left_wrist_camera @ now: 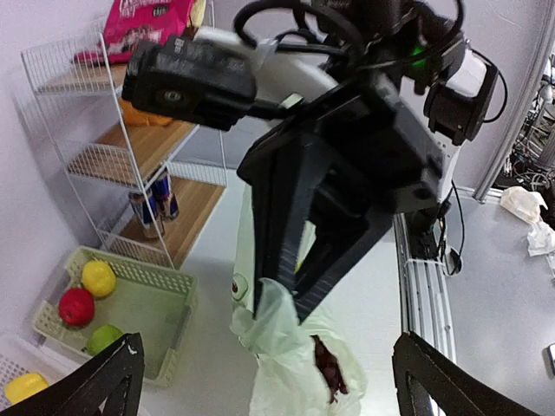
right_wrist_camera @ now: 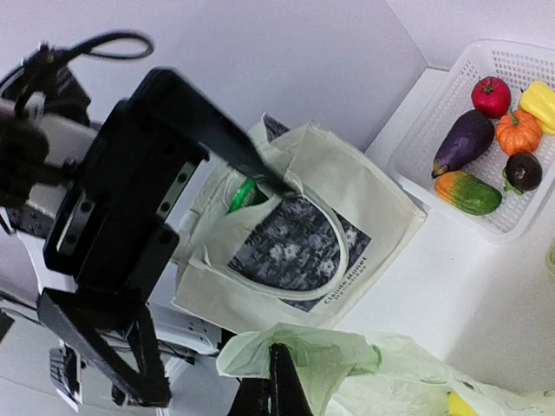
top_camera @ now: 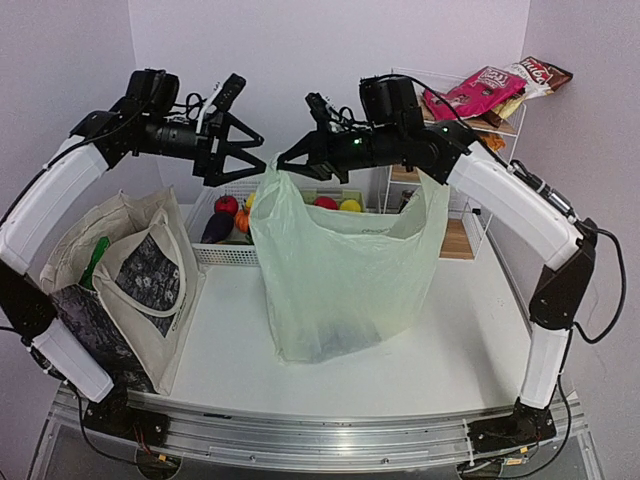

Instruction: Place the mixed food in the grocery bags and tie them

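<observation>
Hanging from the right end effector (top_camera: pixel 284 161), the pale-green plastic bag (top_camera: pixel 340 270) sags.

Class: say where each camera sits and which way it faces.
Top external: above, behind, looking down on the table; left arm, right arm show.
Left wrist: faces the right gripper pinching the plastic bag; own open fingers below.
Right wrist: faces the left gripper and tote; own shut fingers below.
Wrist views share the plastic bag.

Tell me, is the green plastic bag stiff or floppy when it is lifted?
Probably floppy: the plastic bag droops in soft folds from the right gripper, shut on one handle. It would likely sag at the bottom, where dark grapes lie. The thin film may slip out.
</observation>
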{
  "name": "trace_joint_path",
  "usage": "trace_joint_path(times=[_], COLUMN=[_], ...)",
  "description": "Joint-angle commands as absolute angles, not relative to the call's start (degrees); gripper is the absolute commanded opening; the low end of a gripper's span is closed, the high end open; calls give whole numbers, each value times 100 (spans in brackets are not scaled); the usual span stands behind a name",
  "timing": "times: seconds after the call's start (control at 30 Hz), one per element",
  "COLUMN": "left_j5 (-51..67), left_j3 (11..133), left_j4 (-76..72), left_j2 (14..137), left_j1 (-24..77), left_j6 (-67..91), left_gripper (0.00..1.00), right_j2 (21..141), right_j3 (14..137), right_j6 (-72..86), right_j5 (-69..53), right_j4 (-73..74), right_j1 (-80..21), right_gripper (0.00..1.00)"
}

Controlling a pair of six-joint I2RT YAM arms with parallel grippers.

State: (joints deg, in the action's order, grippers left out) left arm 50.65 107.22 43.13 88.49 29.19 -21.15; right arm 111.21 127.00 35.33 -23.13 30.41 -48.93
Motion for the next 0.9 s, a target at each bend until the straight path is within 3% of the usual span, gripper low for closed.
trace_joint_path(times=[0.0, 0.2, 0.7, 0.8, 0.87], left_j5=[5244, 5424, 5481, 5456, 5629], left_j3=[9963, 8527, 8074, 7780, 7622], left_j4=[3494, 2269, 1656, 1224, 844], left_j2=[8221, 7898, 8156, 8179, 8205], left_j1=[2920, 2943, 3331, 3304, 3238], left_j6=[-2093, -2056, -2550, -2075, -1675], left_gripper=[100, 100, 100, 94, 84], right_j2=[10544, 10489, 10449, 10398, 10320], right_j3=[12000, 11746, 11637, 11610, 11533], right_j6=[4373, 4268, 4541, 4457, 4417], right_j5=[-1543, -1009, -906, -899, -889], right_j4=[1627, 1162, 108, 79, 77], right_j1=[-5029, -5372, -5492, -5493, -5488], right_gripper=[0, 0, 0, 0, 0])
